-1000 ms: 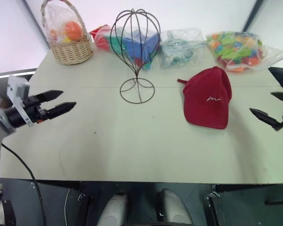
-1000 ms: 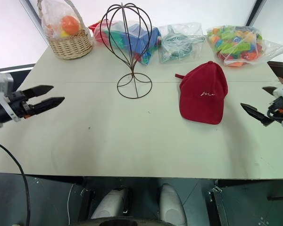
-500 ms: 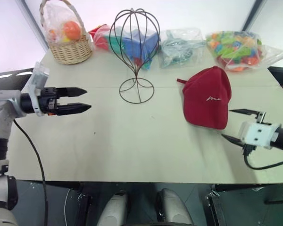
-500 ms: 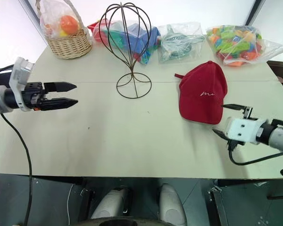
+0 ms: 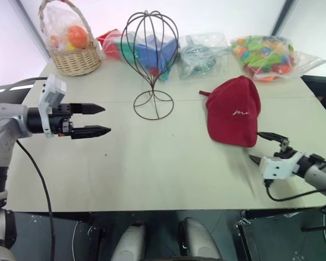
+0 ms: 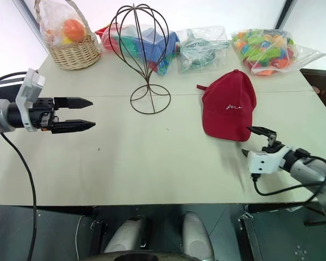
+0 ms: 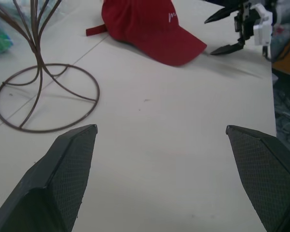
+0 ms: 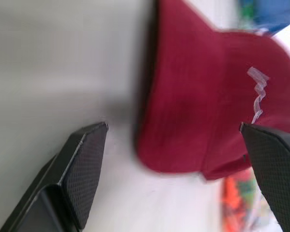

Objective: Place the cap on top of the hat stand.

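A: Change? The right gripper [image 5: 262,148] has come down from the table's right edge and rolled over; it now sits low, just off the brim of the cap [image 5: 232,111], at about five o'clock from the crown. Fingers spread wide, pinching nothing, not touching the fabric.

B: And the left gripper [image 5: 100,119]?

A: It has drifted inward, and hovers at nine o'clock from the hat stand [image 5: 150,60], well apart from it. Also spread, empty.

B: Meaning?

A: My reading: the right arm is lining up to take the brim. No grasp yet; the cap lies flat on the table [image 5: 152,174], at three o'clock from the stand.

B: Count?

A: One cap, one stand, one wicker basket [image 5: 70,51], three clear bags [image 5: 263,51] along the back, two grippers.
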Robot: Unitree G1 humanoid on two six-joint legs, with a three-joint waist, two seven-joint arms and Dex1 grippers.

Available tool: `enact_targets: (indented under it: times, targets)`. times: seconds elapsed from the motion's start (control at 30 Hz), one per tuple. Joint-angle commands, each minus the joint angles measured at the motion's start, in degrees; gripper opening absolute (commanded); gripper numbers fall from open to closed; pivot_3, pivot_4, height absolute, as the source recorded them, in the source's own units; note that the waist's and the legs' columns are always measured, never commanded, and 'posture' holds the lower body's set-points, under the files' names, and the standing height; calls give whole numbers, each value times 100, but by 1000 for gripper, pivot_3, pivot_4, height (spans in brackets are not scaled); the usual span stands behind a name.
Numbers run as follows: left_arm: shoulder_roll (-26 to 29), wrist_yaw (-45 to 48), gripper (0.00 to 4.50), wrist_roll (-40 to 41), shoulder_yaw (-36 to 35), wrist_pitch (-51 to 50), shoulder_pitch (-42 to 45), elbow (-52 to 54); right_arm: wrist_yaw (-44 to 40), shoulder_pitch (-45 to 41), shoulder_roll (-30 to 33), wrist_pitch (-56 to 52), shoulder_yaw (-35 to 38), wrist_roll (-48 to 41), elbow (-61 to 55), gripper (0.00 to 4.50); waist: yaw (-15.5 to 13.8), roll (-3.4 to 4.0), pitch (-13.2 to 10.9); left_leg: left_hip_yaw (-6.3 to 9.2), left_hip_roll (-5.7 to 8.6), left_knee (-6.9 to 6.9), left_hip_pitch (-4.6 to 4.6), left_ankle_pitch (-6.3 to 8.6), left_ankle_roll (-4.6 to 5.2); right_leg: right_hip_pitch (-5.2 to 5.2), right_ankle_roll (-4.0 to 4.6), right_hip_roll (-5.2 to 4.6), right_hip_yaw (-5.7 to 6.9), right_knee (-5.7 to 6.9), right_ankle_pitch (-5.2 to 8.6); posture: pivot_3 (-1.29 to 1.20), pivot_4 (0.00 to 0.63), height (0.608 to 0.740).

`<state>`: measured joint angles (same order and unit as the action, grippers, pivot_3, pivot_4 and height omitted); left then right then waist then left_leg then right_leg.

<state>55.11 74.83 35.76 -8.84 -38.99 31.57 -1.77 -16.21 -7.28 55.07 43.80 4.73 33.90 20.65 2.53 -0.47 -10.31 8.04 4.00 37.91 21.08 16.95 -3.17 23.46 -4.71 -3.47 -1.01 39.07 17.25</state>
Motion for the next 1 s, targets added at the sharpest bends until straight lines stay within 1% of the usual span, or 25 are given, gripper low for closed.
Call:
enact_targets:
  times: [0.03, 0.2, 0.3, 0.53, 0.63, 0.7, 0.83, 0.87, 0.9, 1.0]
  targets:
    - [66, -146, 4500, 178, -292, -123, 8, 241, 975, -427, -4, 201, -538, 933, 484, 4460, 31, -10, 2, -7, 0, 0, -5, 0, 0, 0, -1, 3, -9, 0, 0, 0, 150, 739]
    - [78, -299, 4500, 229, -384, -207, -20, 295, 1916, -1334, -1, 338, -1322, 1776, 1260, 4460, 151, -50, 1, -22, -5, -5, -40, 1, 2, -18, 0, 12, -31, 5, -1, 0, 150, 739]
    - [51, -418, 4500, 320, -478, -291, -75, 404, 2322, -1828, -64, 363, -1794, 2155, 1657, 4460, 171, -73, 3, -43, -12, -19, -73, 13, 24, -35, 0, 19, -50, 6, -1, 0, 150, 739]
    - [52, -646, 4500, 464, -730, -359, -365, 651, 2930, -2667, -335, 298, -2603, 2583, 2391, 4460, 195, -108, 11, -70, -56, -19, -77, 13, 21, -28, 20, 64, -74, 0, -14, 0, 150, 739]
    - [62, -725, 4500, 520, -845, -339, -509, 712, 3049, -2849, -399, 283, -2848, 2648, 2605, 3658, 199, -111, 11, -89, -70, -22, -82, 15, 21, -22, 25, 78, -92, 0, -18, 0, 150, 739]
    - [49, -768, 4500, 537, -915, -311, -622, 758, 3201, -2945, -446, 217, -2997, 2716, 2671, 2604, 184, -111, 11, -99, -71, -32, -82, 15, 23, -13, 25, 80, -102, 0, -19, 0, 150, 739]
    - [20, -825, 4500, 567, -1024, -246, -811, 815, 3184, -3076, -551, 151, -3088, 2534, 2858, 524, 179, -131, 18, -122, -80, -63, -85, 10, 13, 5, 24, 85, -122, 0, -20, 0, 150, 739]
    - [13, -832, 4500, 563, -1048, -217, -850, 806, 3201, -3098, -564, 132, -3117, 2526, 2878, 109, 181, -132, 18, -133, -81, -67, -93, 10, 13, 4, 25, 86, -132, 0, -21, 0, 150, 739]
    - [9, -838, 4500, 564, -1068, -190, -882, 793, 3211, -3112, -576, 108, -3143, 2508, 2889, 42, 180, -132, 18, -142, -81, -70, -101, 13, 18, 3, 25, 86, -141, 0, -21, 0, 150, 739]
    - [-9, -837, 4500, 550, -1103, -90, -959, 721, 3159, -3116, -637, -51, -3129, 2374, 2936, 42, 169, -132, 18, -143, -81, -72, -105, 16, 24, 0, 25, 87, -142, 0, -21, 0, 150, 739]
